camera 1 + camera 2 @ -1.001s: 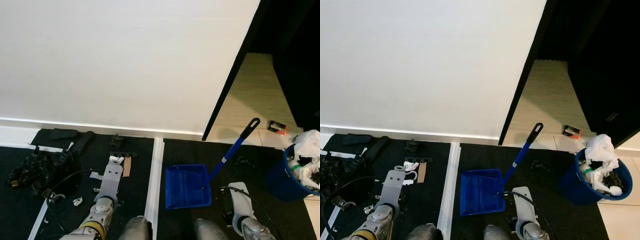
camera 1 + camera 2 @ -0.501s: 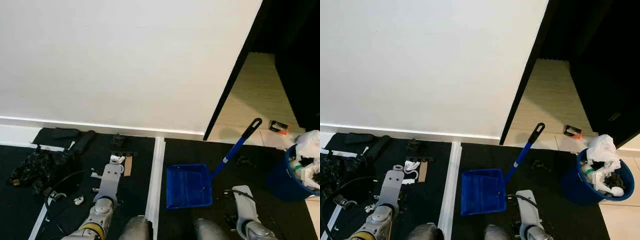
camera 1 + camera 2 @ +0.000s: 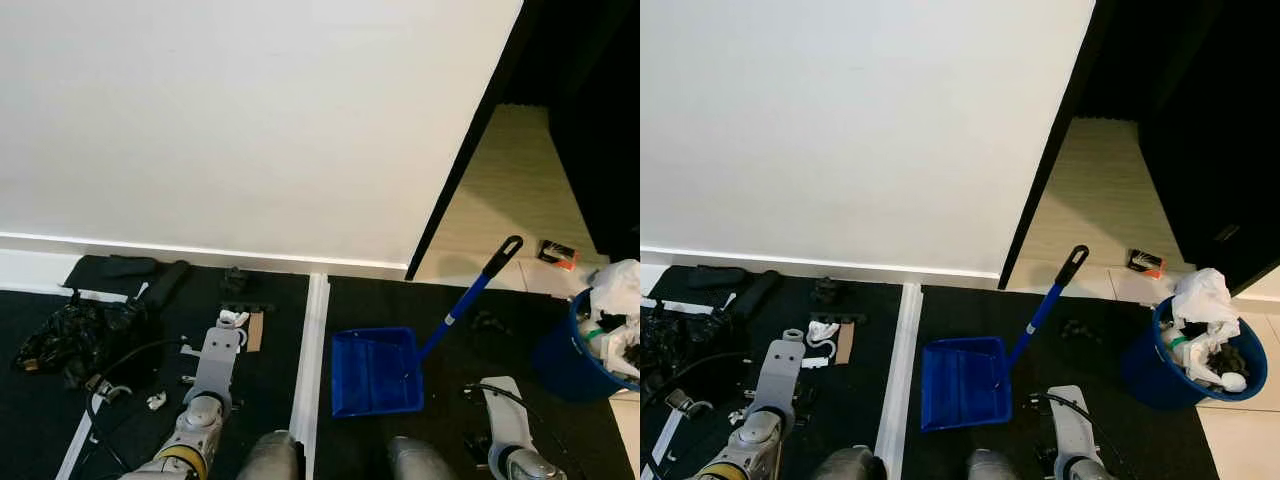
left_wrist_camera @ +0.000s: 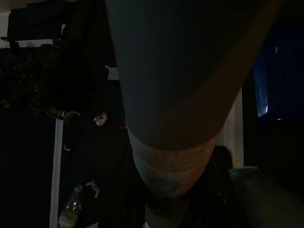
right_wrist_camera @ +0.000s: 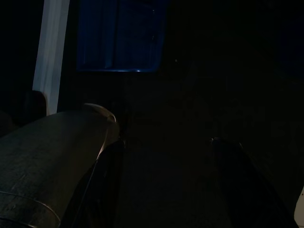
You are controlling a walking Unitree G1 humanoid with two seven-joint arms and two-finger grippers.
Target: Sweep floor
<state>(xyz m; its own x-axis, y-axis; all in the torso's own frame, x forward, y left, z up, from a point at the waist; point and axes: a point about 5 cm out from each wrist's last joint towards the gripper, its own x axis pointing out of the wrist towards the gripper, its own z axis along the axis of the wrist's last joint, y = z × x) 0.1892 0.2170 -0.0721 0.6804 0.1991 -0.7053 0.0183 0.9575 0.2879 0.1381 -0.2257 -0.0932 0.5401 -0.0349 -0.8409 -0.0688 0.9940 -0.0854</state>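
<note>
Black mat still carries litter at the left: a crumpled dark bag [image 3: 75, 335], white scraps [image 3: 155, 403], a small brown card [image 3: 254, 332]. Sweeping looks barely begun; nothing lies in the pan.

Left tool: arm [image 3: 215, 365] hangs low over the mat, fingers hidden, state cannot tell.

Blue dustpan [image 3: 375, 372] sits flat on the mat just right of the white strip [image 3: 312, 350], its long blue handle [image 3: 470, 290] tilted up toward the doorway.

Right tool: arm [image 3: 505, 415] beside the dustpan, grip cannot tell.

Blue bin [image 3: 590, 345] at far right, heaped with rubbish.
</note>
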